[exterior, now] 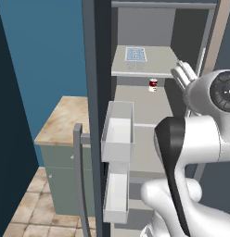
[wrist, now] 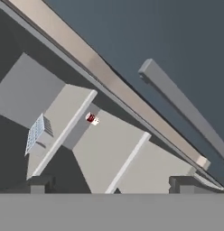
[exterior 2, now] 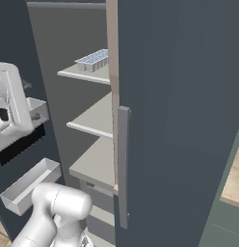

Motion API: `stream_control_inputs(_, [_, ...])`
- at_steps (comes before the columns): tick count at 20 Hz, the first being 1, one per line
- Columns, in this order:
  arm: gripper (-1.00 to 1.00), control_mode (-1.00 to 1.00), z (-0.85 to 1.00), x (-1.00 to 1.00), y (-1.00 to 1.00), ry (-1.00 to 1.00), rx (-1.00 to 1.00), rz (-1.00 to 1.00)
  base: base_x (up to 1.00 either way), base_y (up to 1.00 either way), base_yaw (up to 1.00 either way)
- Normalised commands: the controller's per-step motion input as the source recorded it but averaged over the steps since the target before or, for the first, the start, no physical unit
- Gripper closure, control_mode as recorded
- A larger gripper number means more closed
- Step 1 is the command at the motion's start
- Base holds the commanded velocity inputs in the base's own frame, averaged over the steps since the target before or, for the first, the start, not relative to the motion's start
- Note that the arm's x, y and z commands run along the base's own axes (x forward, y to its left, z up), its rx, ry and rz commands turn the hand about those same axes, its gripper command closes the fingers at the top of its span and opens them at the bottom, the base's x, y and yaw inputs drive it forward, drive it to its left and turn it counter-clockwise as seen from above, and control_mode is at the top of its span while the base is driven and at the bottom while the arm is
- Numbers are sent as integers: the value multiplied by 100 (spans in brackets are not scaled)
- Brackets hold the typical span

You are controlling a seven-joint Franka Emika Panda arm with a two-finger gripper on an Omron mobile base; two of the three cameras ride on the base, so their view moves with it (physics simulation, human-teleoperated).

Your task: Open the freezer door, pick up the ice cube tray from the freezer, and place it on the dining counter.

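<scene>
The arm [exterior: 191, 152] is glossy white, built of fat rounded segments that swell at each joint like smooth bulbs. A long black band [exterior: 170, 157] curves down one segment, narrowing toward its lower end. Near the top sits a round dark grey cap [exterior: 224, 91] with small pale markings set into its face. From the other side the hand [exterior 2: 13, 108] looks blockier, a white housing with a dark oval recess and a black slab beneath it. The gripper [wrist: 111, 185] ends in two small, square, dark grey fingertips [wrist: 39, 184].
</scene>
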Motion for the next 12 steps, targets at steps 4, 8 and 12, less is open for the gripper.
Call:
stream_control_inputs(4, [-100,-100,19,14,0,-9,14,-15,0,0,0])
stream_control_inputs(8, [-100,-100,18,18,4,-8,12,-15,0,0,0])
stream_control_inputs(12, [-100,-100,9,27,5,-4,12,-15,0,0,0])
